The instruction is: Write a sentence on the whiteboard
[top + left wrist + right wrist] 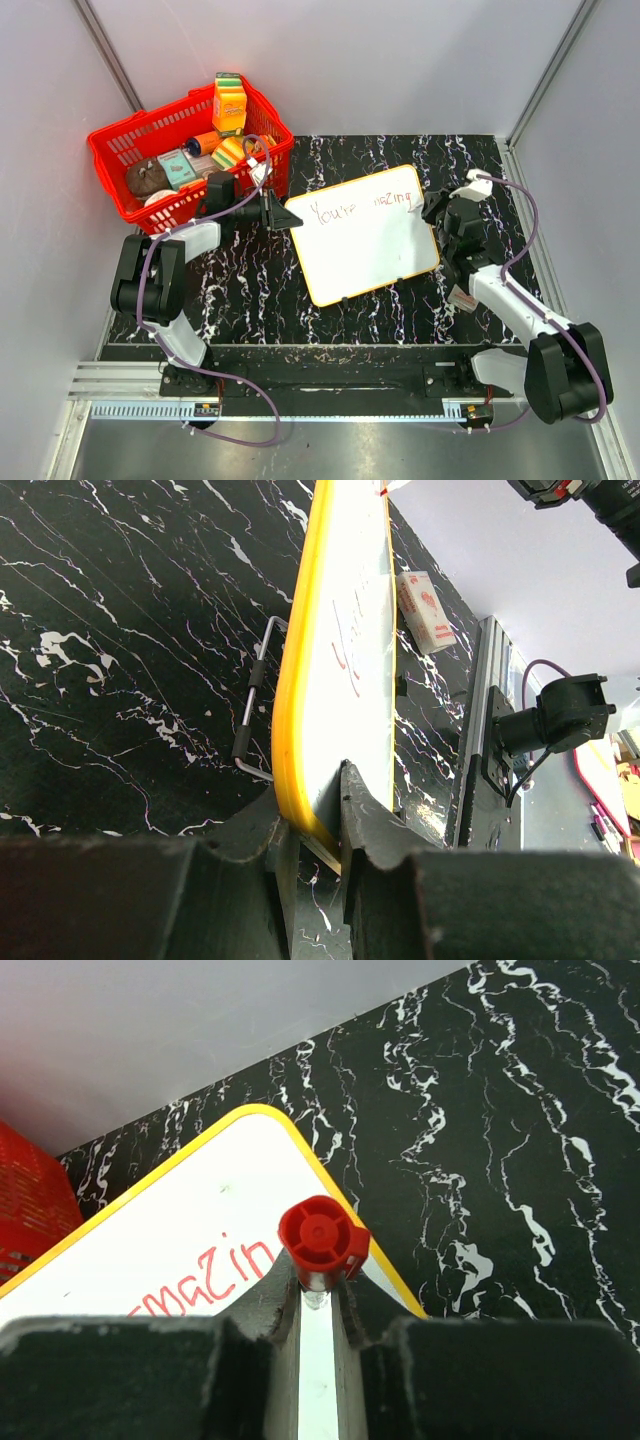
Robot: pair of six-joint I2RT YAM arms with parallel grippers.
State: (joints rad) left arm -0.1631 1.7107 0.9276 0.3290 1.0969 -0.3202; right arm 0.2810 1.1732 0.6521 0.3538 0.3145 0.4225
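Note:
The whiteboard (365, 250) with its orange-yellow rim lies tilted on the black marbled table, propped on a wire stand. My left gripper (283, 214) is shut on its left corner; in the left wrist view the left gripper (308, 802) pinches the yellow rim of the whiteboard (345, 600) seen edge-on. The sentence (365, 205) in thin red lettering runs along the top, reading "You're" and "amazing". My right gripper (318, 1295) is shut on a red marker (322, 1238), held above the whiteboard's (180, 1230) top right corner, just past the last letters of the sentence (210, 1278).
A red basket (150, 125) full of groceries stands at the back left, close behind the left gripper. A small white box with red print (462, 297) lies by the right arm. The board's wire stand (255, 695) juts behind it. Grey walls enclose the table.

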